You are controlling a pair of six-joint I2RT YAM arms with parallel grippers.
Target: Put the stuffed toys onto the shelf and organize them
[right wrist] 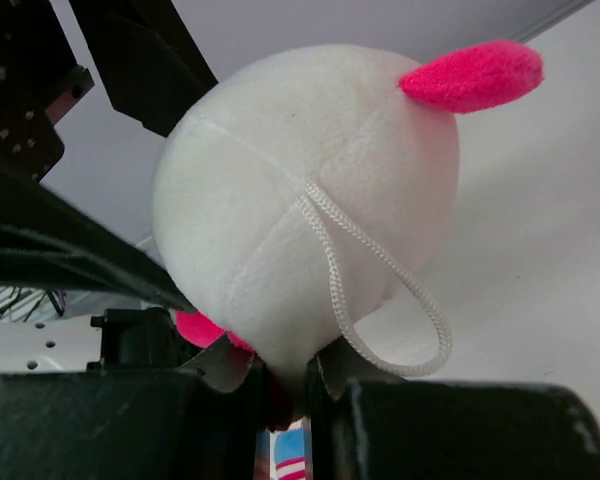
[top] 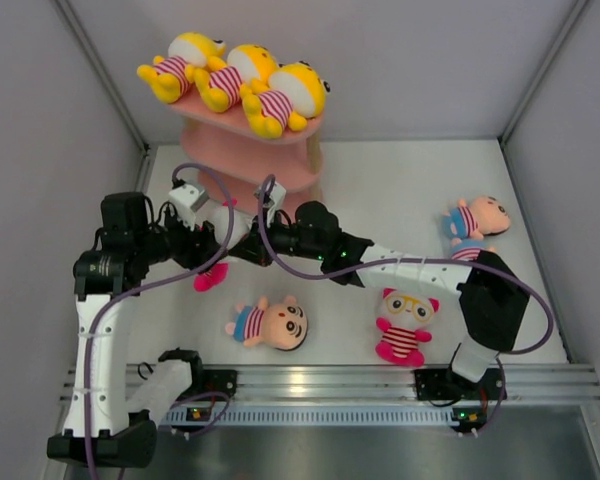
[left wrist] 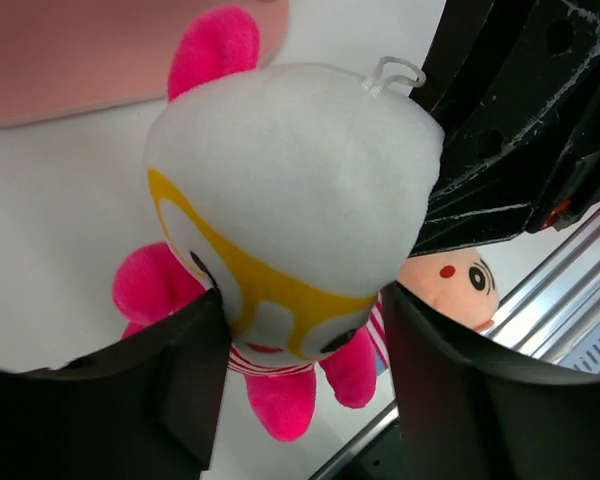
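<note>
the pink-and-white doll with glasses point(left wrist: 300, 180) hung above the table point(top: 380, 200) where both arms met, head up and legs down. the left gripper point(left wrist: 300, 340) had its jaws open around the cheeks. the right gripper point(right wrist: 280, 385) had its jaws pinching a fold behind the head. the shelf point(top: 245, 158) stood just far of them, so we judged either arm equally close.

A white table point(top: 380, 190) sits between grey walls point(top: 40, 150), aluminium rail point(top: 330, 380) in front.
</note>
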